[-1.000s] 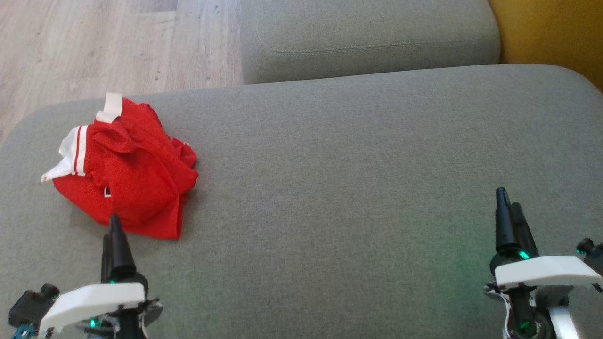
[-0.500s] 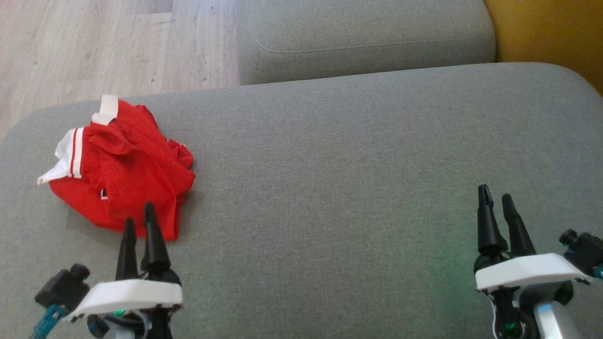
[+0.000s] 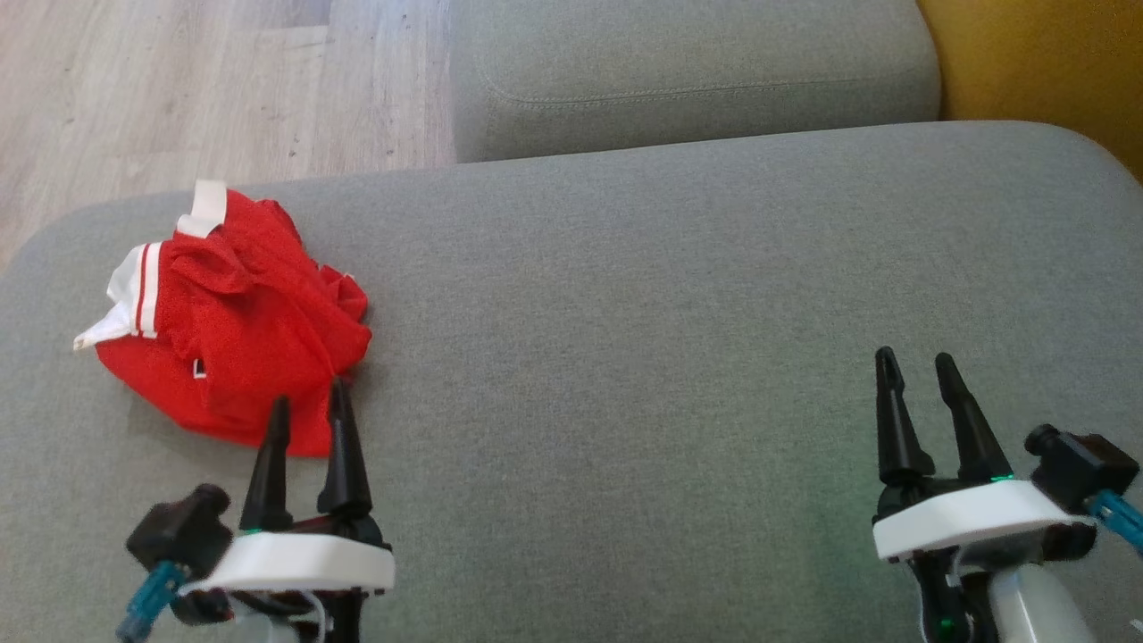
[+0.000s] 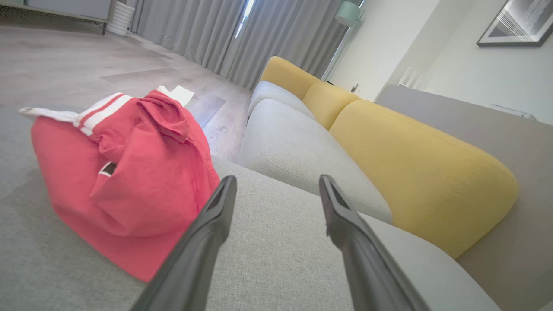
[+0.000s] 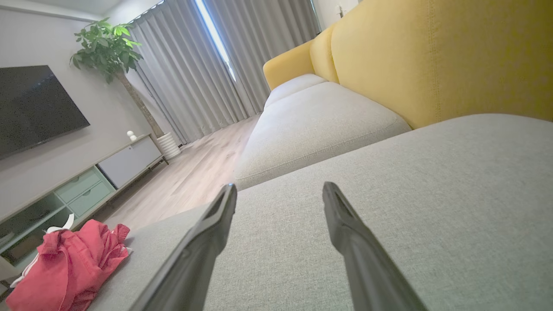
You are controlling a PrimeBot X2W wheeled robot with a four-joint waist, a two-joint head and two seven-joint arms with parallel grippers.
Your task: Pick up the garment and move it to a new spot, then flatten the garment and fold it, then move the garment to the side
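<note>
Our left gripper and right gripper, two in all, gape wide and empty. One crumpled red mesh garment with white striped trim lies at the left end of the grey fabric sofa seat, near our left gripper. Our right wrist view adds a dark flat television.

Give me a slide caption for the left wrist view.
Open left gripper beside a crumpled red garment on the grey sofa seat, yellow backrests beyond.

Left gripper and right gripper, 2 fingers each spread apart, seemingly hover.
</note>
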